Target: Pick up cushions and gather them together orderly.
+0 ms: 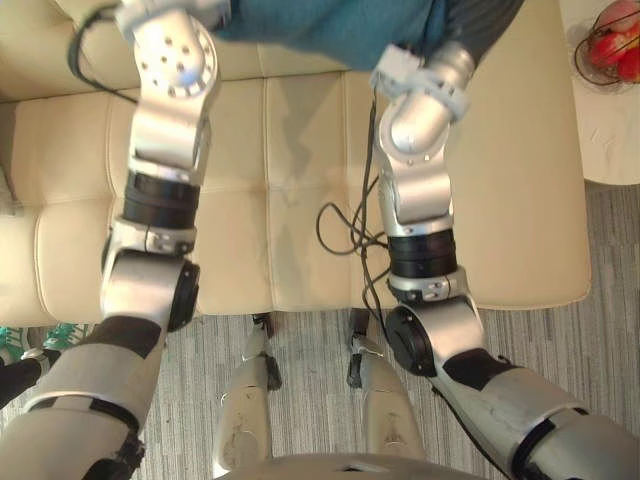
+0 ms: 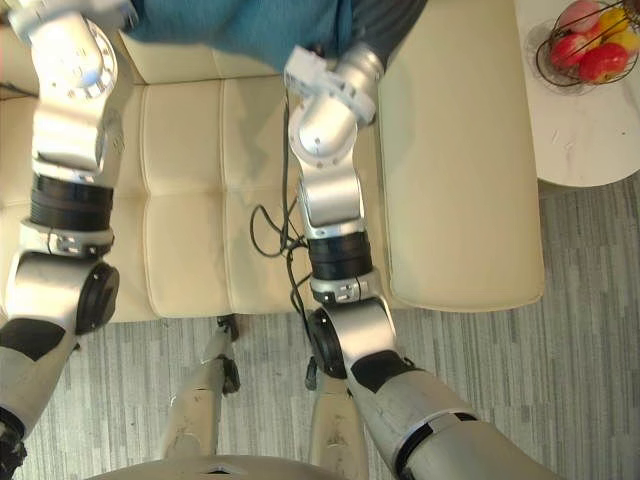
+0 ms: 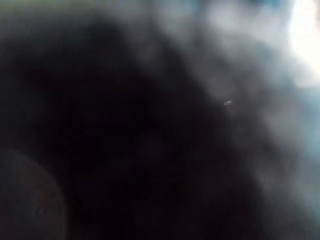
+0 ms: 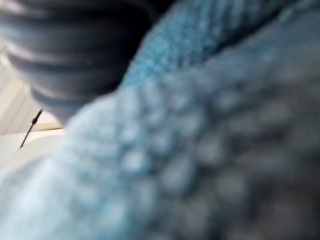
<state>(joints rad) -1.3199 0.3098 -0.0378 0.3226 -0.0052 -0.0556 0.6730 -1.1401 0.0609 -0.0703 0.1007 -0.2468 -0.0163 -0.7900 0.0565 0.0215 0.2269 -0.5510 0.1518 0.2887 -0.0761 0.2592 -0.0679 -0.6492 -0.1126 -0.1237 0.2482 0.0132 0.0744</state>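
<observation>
We see a wide cream leather sofa with a stitched, tufted seat stretching below and to the left of the right hand. A grey striped floor lies nearer the robot than that hand, past the sofa's front edge. A round white table stands to the right of the right hand, just beside the sofa's end.

The teal knitted cushion sits at the back of the sofa, directly left of the right hand and touching it. In the right wrist view its blue weave presses up against the hand's dark ribbed cover. The cushion hides the rest of that hand, so we cannot tell whether it is open or clamped on the fabric.

The left arm reaches to the cushion's opposite end. We cannot tell the left hand's state either, as its wrist view gives us nothing but a dark blur.

A dark wire basket rests on the table, well to the right of the right hand. It holds red and yellow fruit.
</observation>
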